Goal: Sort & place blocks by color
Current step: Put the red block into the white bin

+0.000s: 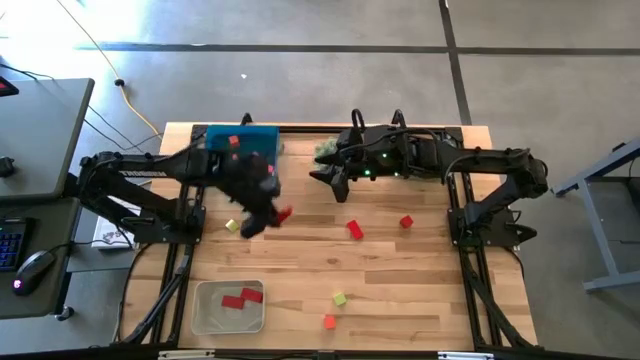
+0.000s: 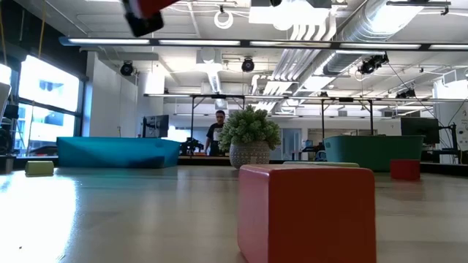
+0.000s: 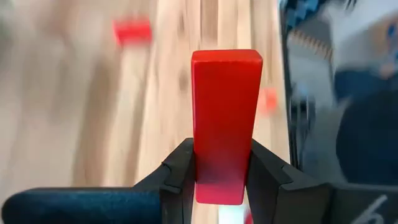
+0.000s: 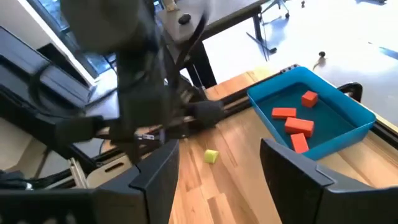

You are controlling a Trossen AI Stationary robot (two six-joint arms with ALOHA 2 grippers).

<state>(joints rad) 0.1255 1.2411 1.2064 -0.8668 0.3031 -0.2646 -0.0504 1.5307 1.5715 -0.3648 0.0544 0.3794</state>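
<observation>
My left gripper (image 1: 272,212) hangs over the table's middle left, shut on a red bar block (image 3: 225,118); the low view shows it high above the table (image 2: 146,11). My right gripper (image 4: 217,180) is open and holds nothing, hovering near the far middle (image 1: 335,185) beside the plant. Loose blocks lie flat on the wood: two red (image 1: 354,229) (image 1: 406,222), two yellow-green (image 1: 232,226) (image 1: 340,298) and one orange-red (image 1: 329,321). Orange-red blocks (image 4: 292,121) lie in the blue bin (image 1: 262,135). Red blocks (image 1: 240,298) lie in the grey tray (image 1: 205,318). My left gripper pinches the red bar by its near end (image 3: 219,177) between the two fingers (image 3: 180,174), one on each long side. The bar lies along the fingers and sticks out well past their tips. It is lifted clear of the table.
A spiky green plant in a pot (image 1: 325,150) stands at the far middle, next to the blue bin. The grey tray sits at the near left corner. A large red block (image 2: 307,212) fills the low view's foreground. Bare wood lies between the loose blocks in the middle.
</observation>
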